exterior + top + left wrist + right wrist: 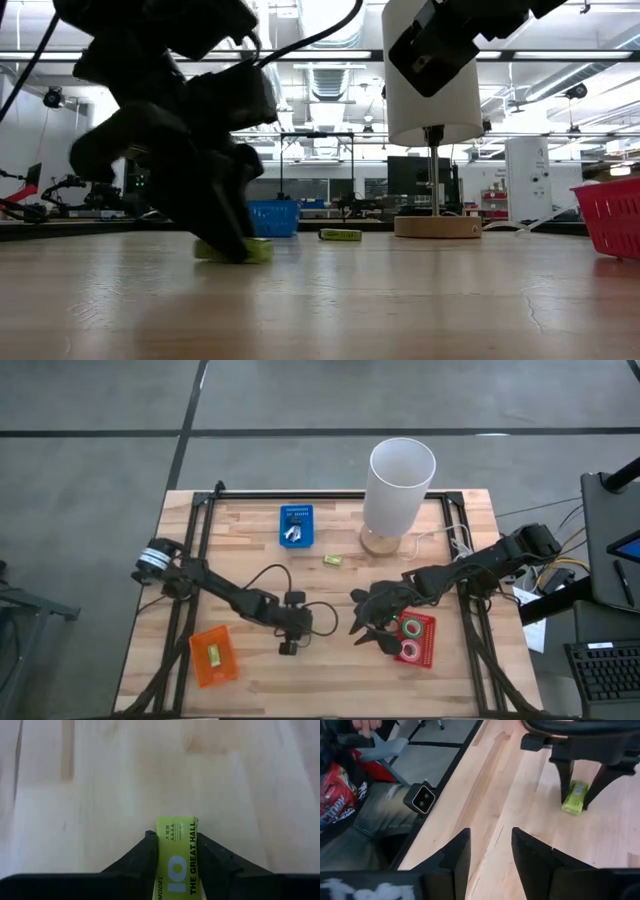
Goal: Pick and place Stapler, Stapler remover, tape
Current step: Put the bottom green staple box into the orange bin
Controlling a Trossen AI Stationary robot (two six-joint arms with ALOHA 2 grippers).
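High view puts my left tool low on the pale wooden plank surface, between the orange plastic tray and the red plastic tray; left wrist view shows its two dark fingers set against both long sides of a small lime-green box with printed lettering, pinching it while it lies flat on the wood; low view has the same box resting on the boards beneath that tool. My right tool hangs just beside the red tray's near edge; right wrist view shows its fingers spread with bare wood between them, holding nothing. Two small ring-shaped rolls of tape sit inside the red tray, one green-ringed, one pink-ringed. A second small green box lies near the wooden base of the white cylindrical lamp; a blue plastic tray sits farther back; the orange tray holds one small green item I cannot identify.
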